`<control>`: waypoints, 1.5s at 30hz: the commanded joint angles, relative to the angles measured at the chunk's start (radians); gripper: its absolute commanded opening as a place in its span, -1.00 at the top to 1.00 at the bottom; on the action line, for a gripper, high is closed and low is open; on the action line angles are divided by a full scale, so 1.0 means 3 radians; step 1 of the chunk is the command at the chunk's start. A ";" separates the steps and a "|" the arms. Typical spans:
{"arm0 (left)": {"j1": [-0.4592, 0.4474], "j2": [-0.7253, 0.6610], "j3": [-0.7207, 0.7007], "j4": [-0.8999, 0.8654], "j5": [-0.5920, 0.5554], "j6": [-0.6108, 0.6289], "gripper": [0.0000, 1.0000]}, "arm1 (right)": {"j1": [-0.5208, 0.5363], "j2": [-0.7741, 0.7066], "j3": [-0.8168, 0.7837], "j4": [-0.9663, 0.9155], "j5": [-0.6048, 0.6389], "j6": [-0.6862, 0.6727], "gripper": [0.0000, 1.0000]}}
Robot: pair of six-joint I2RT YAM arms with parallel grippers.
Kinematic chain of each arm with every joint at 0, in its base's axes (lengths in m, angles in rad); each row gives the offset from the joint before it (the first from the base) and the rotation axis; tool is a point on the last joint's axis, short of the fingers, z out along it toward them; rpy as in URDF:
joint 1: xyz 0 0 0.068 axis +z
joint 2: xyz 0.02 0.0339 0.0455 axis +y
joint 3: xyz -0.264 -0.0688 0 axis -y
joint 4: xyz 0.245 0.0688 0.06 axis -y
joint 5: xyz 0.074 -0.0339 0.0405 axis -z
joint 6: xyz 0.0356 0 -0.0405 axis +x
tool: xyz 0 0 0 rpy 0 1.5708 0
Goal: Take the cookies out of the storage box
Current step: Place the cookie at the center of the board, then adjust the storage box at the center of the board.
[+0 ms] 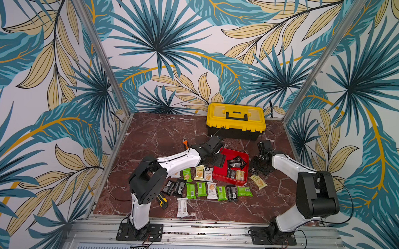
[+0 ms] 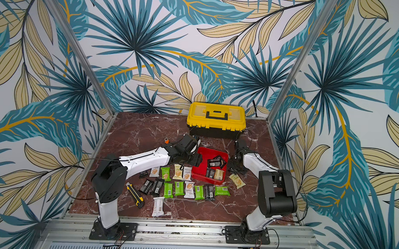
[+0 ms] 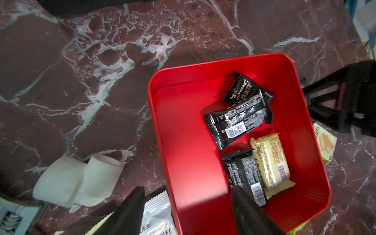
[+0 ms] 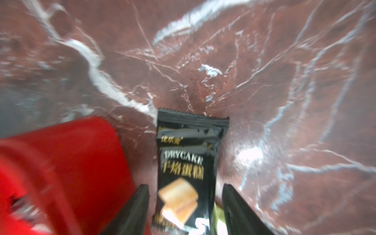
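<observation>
The storage box [image 1: 228, 179] [image 3: 156, 122], a shallow red tray, holds black cookies [image 3: 238, 118] and a cream one [image 3: 270, 160]. Many more cookies [image 1: 202, 189] lie in rows on the marble in front of it. My left gripper [image 3: 189, 211] [image 1: 217, 161] is open astride the tray's left wall, one finger inside by a black packet [image 3: 244, 173]. My right gripper [image 4: 187, 209] [image 1: 259, 167] is just right of the tray. A black cookie packet [image 4: 187, 162] lies between its fingers with a gap on each side, so it is open.
A yellow-and-black toolbox [image 1: 236, 120] stands behind the tray. A white pipe elbow [image 3: 77, 179] lies left of the tray under my left arm. A utility knife [image 2: 135, 194] rests by the left arm's base, and an orange-tipped tool [image 1: 185, 142] lies further back.
</observation>
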 commanded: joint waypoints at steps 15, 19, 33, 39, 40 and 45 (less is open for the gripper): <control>0.0169 0.0223 0.0104 -0.0138 -0.0032 -0.0492 -0.07 | 0.0761 -0.0596 0.0457 -0.0676 -0.0357 0.0341 -0.17; 0.0200 0.0250 0.0107 -0.0128 -0.0042 -0.0589 0.03 | 0.0844 -0.0604 0.0441 -0.0538 -0.0293 0.0569 -0.15; 0.0223 0.0433 0.0295 -0.0164 -0.0160 -0.0864 0.40 | 0.0844 -0.0580 0.0454 -0.0421 -0.0380 0.0746 -0.12; 0.0223 0.0466 0.0308 -0.0096 -0.0175 -0.1007 0.59 | 0.0844 -0.0606 0.0410 -0.0326 -0.0453 0.0877 -0.11; 0.0224 0.0473 0.0312 -0.0083 -0.0156 -0.1033 0.62 | 0.0844 -0.0591 0.0397 -0.0293 -0.0468 0.0909 -0.11; 0.0225 0.0515 0.0312 -0.0045 -0.0081 -0.1202 0.63 | 0.0859 -0.0489 0.0392 -0.0100 -0.0525 0.1088 -0.11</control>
